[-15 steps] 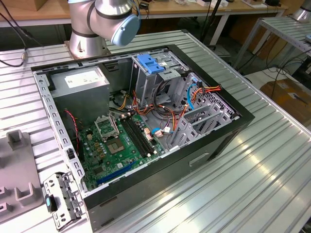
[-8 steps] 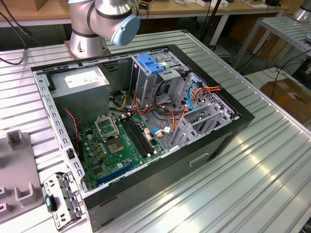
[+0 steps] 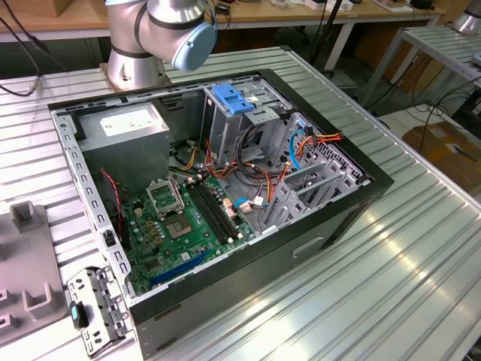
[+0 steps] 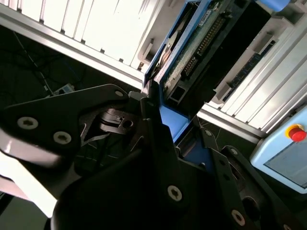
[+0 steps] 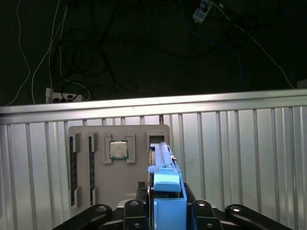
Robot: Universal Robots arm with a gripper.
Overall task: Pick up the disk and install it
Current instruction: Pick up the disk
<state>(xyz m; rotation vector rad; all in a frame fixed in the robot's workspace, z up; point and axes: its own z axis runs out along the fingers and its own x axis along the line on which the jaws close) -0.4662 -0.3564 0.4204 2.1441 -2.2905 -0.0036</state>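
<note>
Grip: end effector (image 5: 168,213) clamped on the disk (image 5: 164,165) by its blue-railed edge | Place: disk held edge-on above the grey tray (image 5: 120,184) | Risk: we judge so narrow a hold may let it tilt, then jam at the drive cage (image 3: 225,128), upper centre of the exterior view.

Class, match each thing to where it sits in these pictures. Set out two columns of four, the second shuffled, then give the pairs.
1 disk
2 motherboard
3 chip
4 white sticker

A on the grey box
B in the claw
C on the floor of the case
D on the tray

Pairs: 1-B, 2-C, 3-D, 4-A
</note>
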